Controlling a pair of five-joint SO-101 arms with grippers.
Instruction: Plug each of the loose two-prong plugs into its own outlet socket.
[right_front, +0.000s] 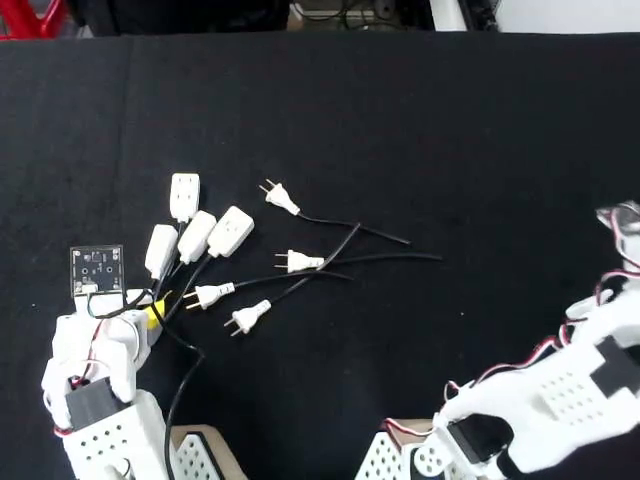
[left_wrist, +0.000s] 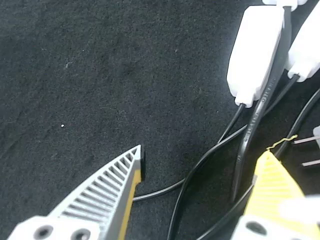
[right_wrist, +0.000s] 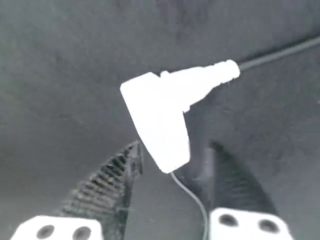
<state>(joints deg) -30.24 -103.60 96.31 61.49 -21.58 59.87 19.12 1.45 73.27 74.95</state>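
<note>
White blocky outlet sockets, slim two-prong plugs, matte black cloth.

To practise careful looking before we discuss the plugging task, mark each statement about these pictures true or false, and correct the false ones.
1. Four loose plugs and four outlet sockets lie on the black table. True.
2. One plug already sits in a socket. False: every plug lies apart from the sockets, prongs bare.
3. The left gripper is open, with black cables running between its fingers. True.
4. In the high view the sockets lie to the right of the plugs. False: they are clustered to the plugs' left.
</note>
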